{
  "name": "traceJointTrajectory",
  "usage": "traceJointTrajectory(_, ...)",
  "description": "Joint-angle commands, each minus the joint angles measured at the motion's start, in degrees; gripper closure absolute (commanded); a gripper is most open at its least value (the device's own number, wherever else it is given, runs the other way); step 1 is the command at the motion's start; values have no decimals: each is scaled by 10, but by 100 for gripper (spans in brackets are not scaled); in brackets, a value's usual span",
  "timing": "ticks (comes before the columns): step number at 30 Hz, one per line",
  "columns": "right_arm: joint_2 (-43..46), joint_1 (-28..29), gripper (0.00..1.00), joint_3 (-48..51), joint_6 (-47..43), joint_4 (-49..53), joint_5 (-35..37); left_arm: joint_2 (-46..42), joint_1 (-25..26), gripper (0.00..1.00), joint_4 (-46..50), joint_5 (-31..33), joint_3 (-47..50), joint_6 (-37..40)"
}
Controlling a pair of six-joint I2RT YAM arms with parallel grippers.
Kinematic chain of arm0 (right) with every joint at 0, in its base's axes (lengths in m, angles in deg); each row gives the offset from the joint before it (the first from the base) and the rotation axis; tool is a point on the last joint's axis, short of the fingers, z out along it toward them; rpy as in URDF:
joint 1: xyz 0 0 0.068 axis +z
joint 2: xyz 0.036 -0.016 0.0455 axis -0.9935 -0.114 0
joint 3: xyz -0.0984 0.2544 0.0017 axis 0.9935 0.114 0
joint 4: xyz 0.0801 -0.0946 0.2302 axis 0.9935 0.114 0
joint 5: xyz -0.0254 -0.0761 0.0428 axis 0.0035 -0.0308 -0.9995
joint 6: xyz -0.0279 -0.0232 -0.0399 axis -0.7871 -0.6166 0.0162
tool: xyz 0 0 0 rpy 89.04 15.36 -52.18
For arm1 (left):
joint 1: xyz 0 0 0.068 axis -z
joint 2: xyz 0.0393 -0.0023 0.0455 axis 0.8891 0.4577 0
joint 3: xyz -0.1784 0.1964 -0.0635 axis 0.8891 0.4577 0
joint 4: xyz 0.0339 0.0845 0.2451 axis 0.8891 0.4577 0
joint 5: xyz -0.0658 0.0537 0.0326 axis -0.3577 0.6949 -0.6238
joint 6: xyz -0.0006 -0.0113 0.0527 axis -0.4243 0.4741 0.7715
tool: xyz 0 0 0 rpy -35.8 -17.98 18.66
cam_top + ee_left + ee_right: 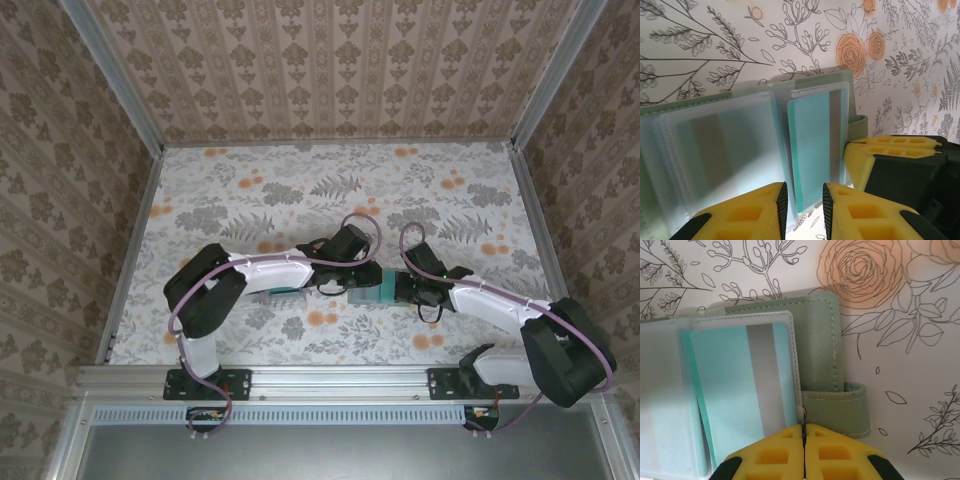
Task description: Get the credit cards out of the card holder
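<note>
From above, the card holder lies on the floral table at about 5 o'clock of its middle. The left gripper meets it from 9 o'clock and the right gripper from 3 o'clock. The step in hand looks like drawing one card out while the holder is pinned.

In the left wrist view, the left gripper has its jaws apart. They straddle the 9 o'clock edge of a teal credit card, which sits in a clear sleeve of the open holder and appears to poke past the sleeve's mouth. To do this well, the gripper should probably close on the bare card edge alone, not on the sleeve. It should then pull straight toward 9 o'clock out of the pocket. A skewed pull could jam the card or drag the holder.

In the right wrist view, the right gripper is closed, its pads together at the sleeve's 5 o'clock corner beside the strap. It is apparently pinching the holder's edge. That pinch needs to be firm, as the anchor against the pull.
</note>
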Motion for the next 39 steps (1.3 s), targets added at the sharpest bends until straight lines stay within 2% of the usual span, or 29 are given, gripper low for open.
traceJointTrajectory(1,-8,4,92,-17,6,1,-30,17,4,72,-15,-15,-21,-14)
traceJointTrajectory(8,-17,7,92,-31,0,-7,-58,13,3,72,-3,0,-13,-12)
traceJointTrajectory(18,0,6,86,-74,-43,61,4,17,1,72,-1,1,-11,-16)
traceJointTrajectory(39,-98,-6,91,-92,-54,65,11,24,1,72,-9,-13,-10,-20)
